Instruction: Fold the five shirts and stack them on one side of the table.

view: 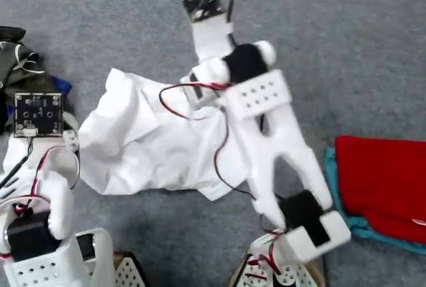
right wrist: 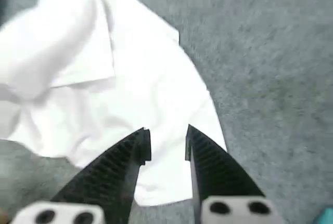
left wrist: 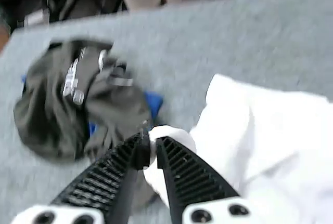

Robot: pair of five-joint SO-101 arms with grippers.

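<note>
Shirts, five: white, red, teal, dark, blue.

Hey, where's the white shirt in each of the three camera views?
High view: the white shirt lies crumpled left of centre, partly under an arm.
Left wrist view: it is on the right, its edge pinched in the left gripper, beside a dark garment.
Right wrist view: it is spread under the open right gripper.
Shared landmark: the grey table cover.

The counter is bare beyond the white shirt. Dark clothes block one side, a red shirt the other.
</note>
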